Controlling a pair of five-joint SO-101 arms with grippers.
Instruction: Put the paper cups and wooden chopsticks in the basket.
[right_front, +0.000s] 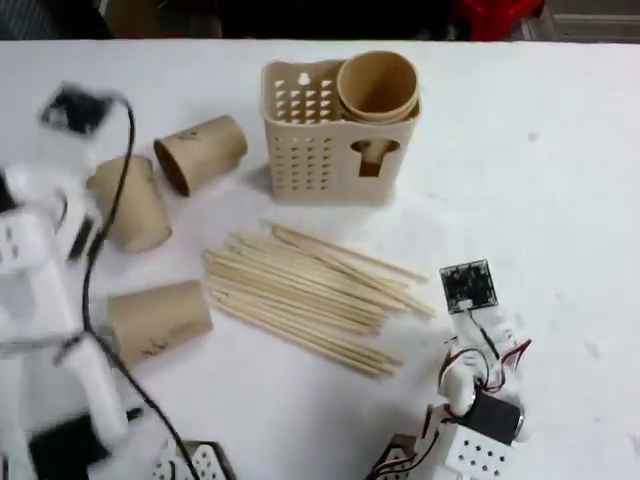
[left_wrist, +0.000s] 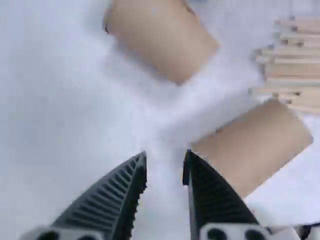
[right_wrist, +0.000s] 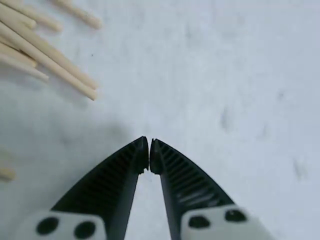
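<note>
While nested cups stand in the basket (right_front: 325, 150), upper centre of the high view, three lie tipped at left: upper cup (right_front: 200, 152), middle cup (right_front: 130, 205), lower cup (right_front: 158, 320). Chopsticks (right_front: 310, 290) piled centre. Left gripper (left_wrist: 165, 167) slightly apart, empty, just beside a tipped cup (left_wrist: 250, 145). Right gripper (right_wrist: 149, 155) tips together, empty, near chopstick ends.

Looks like a hobby robotics lab or maker bench to me. There's a plain white surface (right_front: 560, 150), a bare circuit board (right_front: 468, 285) out in the open on one arm, loose red and black wires (right_front: 487, 365) by its motor, and a black cable (right_front: 105, 240) draped across the other arm's white plastic shell (right_front: 40, 290).
</note>
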